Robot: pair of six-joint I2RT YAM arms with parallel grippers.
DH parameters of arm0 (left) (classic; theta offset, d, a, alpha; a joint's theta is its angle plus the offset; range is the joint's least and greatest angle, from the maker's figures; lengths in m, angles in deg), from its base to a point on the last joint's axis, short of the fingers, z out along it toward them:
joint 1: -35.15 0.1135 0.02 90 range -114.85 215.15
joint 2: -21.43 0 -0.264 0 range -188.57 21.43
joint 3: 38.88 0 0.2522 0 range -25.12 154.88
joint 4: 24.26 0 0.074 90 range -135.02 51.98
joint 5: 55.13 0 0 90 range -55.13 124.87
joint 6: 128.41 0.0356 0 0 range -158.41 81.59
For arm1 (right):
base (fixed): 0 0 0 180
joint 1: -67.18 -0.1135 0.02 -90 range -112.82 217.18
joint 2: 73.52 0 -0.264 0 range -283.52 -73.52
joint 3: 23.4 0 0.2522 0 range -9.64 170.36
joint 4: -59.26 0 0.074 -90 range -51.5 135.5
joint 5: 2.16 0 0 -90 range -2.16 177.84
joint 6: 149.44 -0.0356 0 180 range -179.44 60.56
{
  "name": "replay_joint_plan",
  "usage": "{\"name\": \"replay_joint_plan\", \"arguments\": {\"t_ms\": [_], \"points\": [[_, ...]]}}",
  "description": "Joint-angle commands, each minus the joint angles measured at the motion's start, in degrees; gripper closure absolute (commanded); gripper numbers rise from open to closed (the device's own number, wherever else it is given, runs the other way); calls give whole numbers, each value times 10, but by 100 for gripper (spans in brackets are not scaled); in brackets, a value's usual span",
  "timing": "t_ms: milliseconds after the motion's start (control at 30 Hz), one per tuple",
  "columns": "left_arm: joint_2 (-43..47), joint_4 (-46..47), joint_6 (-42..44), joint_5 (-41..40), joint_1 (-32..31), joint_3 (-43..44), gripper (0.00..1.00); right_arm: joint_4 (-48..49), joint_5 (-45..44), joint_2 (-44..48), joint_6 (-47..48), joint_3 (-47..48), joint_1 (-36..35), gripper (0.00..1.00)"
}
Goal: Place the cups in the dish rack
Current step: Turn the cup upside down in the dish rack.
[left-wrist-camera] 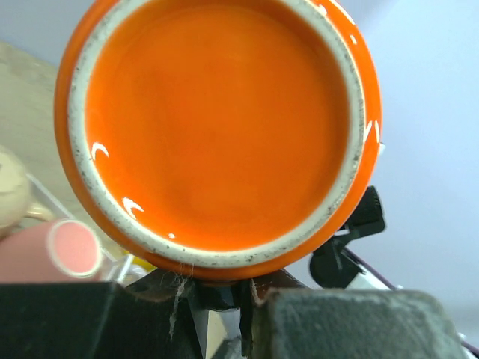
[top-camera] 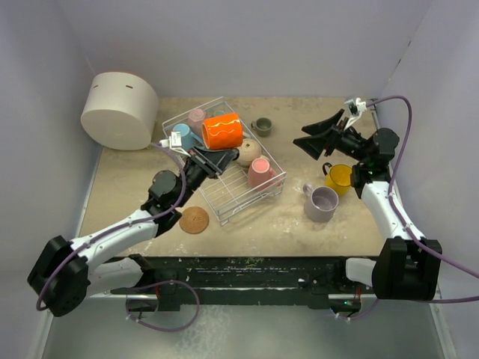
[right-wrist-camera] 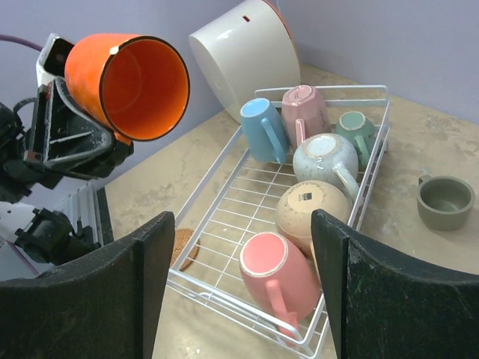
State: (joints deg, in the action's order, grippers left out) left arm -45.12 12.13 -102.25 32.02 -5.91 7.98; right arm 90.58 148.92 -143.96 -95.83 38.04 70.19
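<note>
Six mugs point(right-wrist-camera: 277, 273) in dish rack point(right-wrist-camera: 209, 182), frame centre | left gripper point(top-camera: 213, 157) pinches raised orange mug point(top-camera: 222, 131) | right gripper point(top-camera: 310, 138) spread

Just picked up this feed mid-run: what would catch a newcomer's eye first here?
The bright orange mug, clamped in the left gripper and held on its side above the dish rack. Next, the six mugs sitting in that rack, and the lilac mug and yellow mug standing on the table to its right, near the open right gripper.
</note>
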Motion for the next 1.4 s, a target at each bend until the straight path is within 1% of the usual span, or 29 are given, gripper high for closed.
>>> {"name": "replay_joint_plan", "arguments": {"t_ms": [0,167,333,467,700,867,1000,1367], "points": [[69,-127,63,-9,30,24,100,-3,0,8,30,27,1,25],[91,-253,101,0,65,57,100,-13,-2,5,40,29,1,25],[87,-343,134,0,91,92,100,-22,-4,4,49,29,2,25],[69,-387,151,0,109,115,100,-28,-5,5,53,29,2,25],[18,-436,176,-7,123,154,100,-33,-7,7,58,30,2,25],[-11,-518,161,-64,123,196,100,-36,-8,7,61,30,2,25],[-24,-564,143,-109,123,218,100,-36,-9,6,62,30,2,25],[-125,-695,93,-167,122,308,100,-39,-11,5,66,30,2,25]]}}
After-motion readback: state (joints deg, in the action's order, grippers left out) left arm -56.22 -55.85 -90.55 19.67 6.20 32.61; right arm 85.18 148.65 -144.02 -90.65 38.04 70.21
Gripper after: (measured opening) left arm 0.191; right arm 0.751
